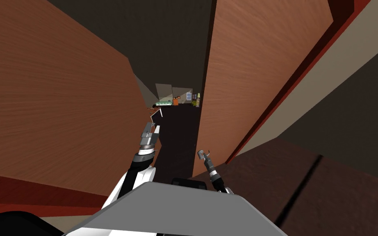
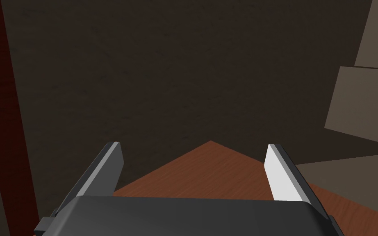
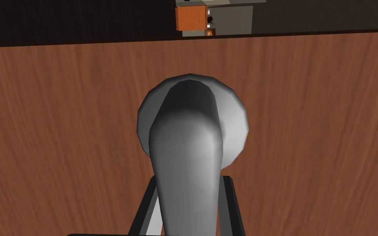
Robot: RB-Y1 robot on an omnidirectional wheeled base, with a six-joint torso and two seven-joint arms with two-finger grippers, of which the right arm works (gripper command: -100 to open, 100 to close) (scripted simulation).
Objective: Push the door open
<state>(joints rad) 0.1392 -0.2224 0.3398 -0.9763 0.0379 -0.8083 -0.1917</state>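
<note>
A brown wooden door [image 1: 258, 73] stands ajar on my right, its free edge facing the gap ahead. In the right wrist view the same door [image 3: 315, 123] carries a grey metal lever handle [image 3: 188, 131] on a round plate. My right gripper [image 3: 189, 188] is shut on that handle, one finger pressing each side of the lever. The head view shows the right gripper [image 1: 202, 155] low at the door's edge. My left gripper [image 1: 156, 116] is raised beside a second brown wooden panel [image 1: 53, 102]. The left gripper [image 2: 194, 144] is open, with a wooden corner [image 2: 208, 172] beyond its fingers.
Between the two wooden panels a narrow gap opens onto a dark floor [image 1: 180, 135]. Far beyond lies a lit room with an orange cabinet [image 1: 176, 100]. A dark red door frame [image 1: 294, 78] and a pale wall run along the right.
</note>
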